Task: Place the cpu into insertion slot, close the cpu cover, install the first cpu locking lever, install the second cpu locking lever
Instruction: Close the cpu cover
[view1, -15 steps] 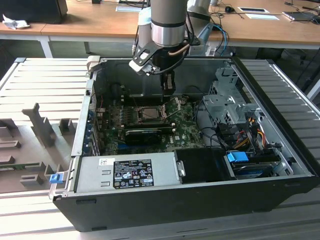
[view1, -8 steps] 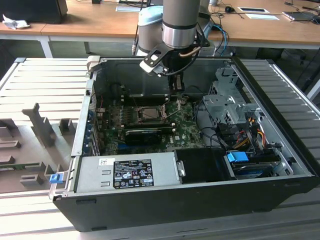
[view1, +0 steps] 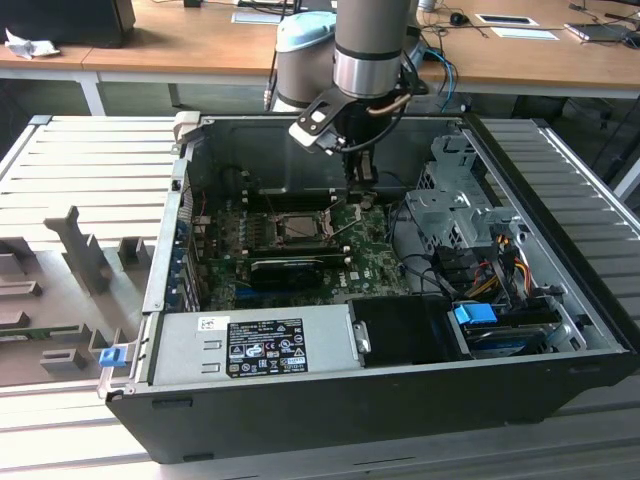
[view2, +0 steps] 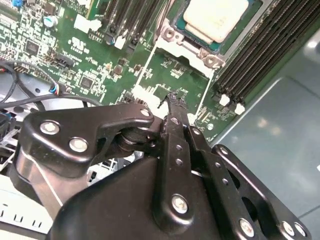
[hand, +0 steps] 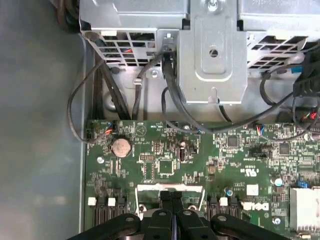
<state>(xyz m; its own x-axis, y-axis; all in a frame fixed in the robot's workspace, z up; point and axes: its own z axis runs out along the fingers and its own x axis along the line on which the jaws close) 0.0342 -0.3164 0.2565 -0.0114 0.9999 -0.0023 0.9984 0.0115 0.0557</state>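
The cpu (view2: 215, 17) shows a pale metal top and sits in the insertion slot (view1: 300, 228) on the green motherboard, with a silvery metal surround (view2: 192, 47) beside it. The cpu cover is swung open and raised beside the slot. In the exterior view my gripper (view1: 362, 192) hangs over the board, just to that view's right of the slot. Its black fingers (view2: 175, 107) are pressed together with nothing between them, and the fingertips (hand: 171, 194) are at the free end of the raised cpu cover, a short way from the socket's edge.
The open case holds a grey labelled power-supply box (view1: 255, 345) at the front, a metal drive cage (view1: 455, 205) with cables on the exterior view's right, and a long black card (view1: 290, 268). Memory slots (view2: 260, 45) flank the socket. Grey fixtures (view1: 80, 250) stand outside the case.
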